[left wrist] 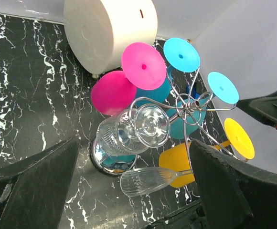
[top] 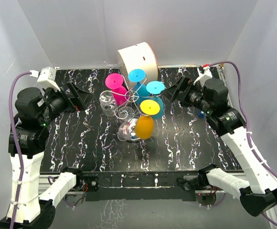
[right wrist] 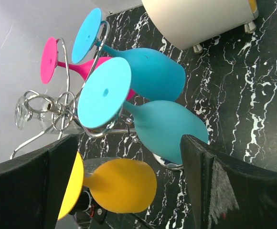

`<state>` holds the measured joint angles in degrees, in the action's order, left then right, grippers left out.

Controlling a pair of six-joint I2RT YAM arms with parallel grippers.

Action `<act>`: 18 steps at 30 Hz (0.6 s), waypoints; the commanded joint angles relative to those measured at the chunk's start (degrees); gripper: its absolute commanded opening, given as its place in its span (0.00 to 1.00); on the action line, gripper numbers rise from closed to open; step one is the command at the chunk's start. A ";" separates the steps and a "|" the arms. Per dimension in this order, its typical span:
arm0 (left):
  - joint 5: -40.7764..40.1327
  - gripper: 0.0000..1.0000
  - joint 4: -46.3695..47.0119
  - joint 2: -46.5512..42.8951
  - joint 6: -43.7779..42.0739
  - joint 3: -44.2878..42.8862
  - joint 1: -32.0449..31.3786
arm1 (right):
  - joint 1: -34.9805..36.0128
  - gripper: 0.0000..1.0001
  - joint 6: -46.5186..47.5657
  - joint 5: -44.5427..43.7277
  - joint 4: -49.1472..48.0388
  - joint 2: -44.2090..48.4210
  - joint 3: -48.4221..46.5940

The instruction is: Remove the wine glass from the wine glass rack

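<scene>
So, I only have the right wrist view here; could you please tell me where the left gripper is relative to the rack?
Observer: The top view shows the left gripper open, apart from the wine glass rack, on its left side.
Operator: Thank you. Which glass faces it?
Observer: A clear glass hangs there, its foot turned toward the left wrist camera, beside the pink glass.
Operator: And how close is my gripper to the rack?
Observer: From above, the right gripper is open and also apart, touching nothing, on the rack's right side.
</scene>
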<state>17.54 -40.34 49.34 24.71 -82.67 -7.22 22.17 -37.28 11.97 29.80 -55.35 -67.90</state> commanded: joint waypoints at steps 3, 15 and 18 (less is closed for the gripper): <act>4.33 0.99 0.99 0.82 0.72 -2.28 0.28 | 0.34 0.83 -3.44 2.05 -3.26 -4.99 -6.96; 5.87 0.99 1.23 -0.44 2.69 -0.84 0.29 | -0.17 0.61 -4.08 4.31 -2.94 -14.98 -14.49; 5.44 0.99 0.77 -1.05 2.80 -0.65 0.28 | -0.51 0.55 -4.64 4.91 -4.22 -15.87 -14.32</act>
<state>21.89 -40.32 49.71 26.65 -82.94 -7.22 22.06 -41.06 15.18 29.43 -70.98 -79.46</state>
